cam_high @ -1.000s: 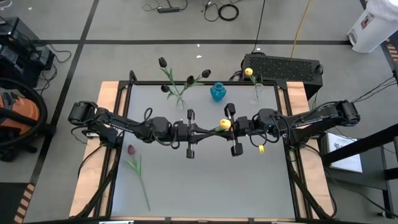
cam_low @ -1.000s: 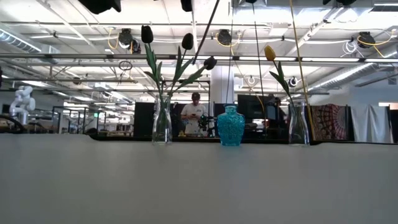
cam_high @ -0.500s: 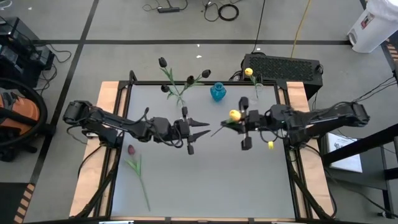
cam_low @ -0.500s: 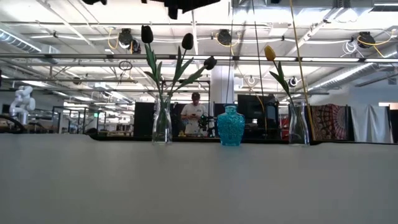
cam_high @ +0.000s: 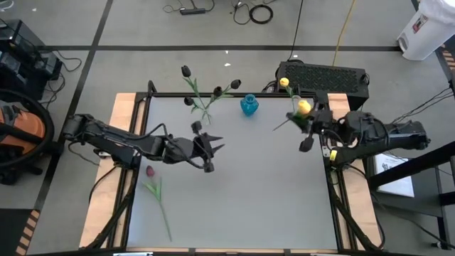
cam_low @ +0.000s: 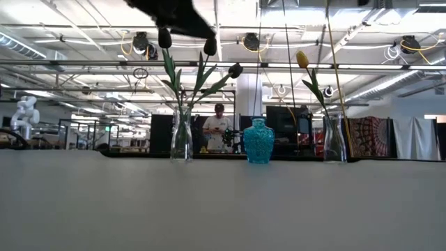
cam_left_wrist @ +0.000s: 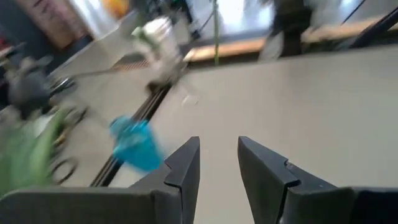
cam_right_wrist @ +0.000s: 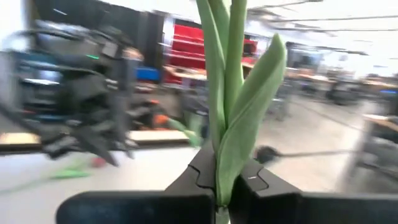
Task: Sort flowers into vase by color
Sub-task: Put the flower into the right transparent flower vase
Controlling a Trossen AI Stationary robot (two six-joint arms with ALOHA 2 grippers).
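Observation:
My right gripper (cam_high: 306, 122) is shut on a yellow tulip (cam_high: 304, 107) above the table's far right. It is close to a clear vase (cam_high: 291, 107) with another yellow tulip (cam_low: 302, 59) standing in it. My left gripper (cam_high: 215, 144) stands open over the table's middle left, with nothing between its fingers (cam_left_wrist: 217, 168). A clear vase (cam_low: 182, 136) at the far edge has black tulips (cam_low: 210, 46) standing in it. A blue vase (cam_low: 258, 141) stands between the two clear ones. A dark red tulip (cam_high: 151, 172) lies flat on the table at the near left. My right gripper pinches the tulip's green stem and a leaf (cam_right_wrist: 224, 158) between its two fingers, a short way from the yellow head. The fingers lie across the stem. The flower is lifted clear of the table, and its free stem end (cam_high: 279, 128) points toward the table's middle.
A black box (cam_high: 323, 75) stands behind the table's far right edge. Wooden rails (cam_high: 128, 114) run along both sides of the table. A person (cam_low: 219, 125) stands far off in the room behind the vases.
My left gripper has opened, let go of the yellow tulip and drawn back toward the table's left. My right gripper has carried the tulip, still clear of the table, from the middle toward the far right, near the clear vase with the yellow tulip.

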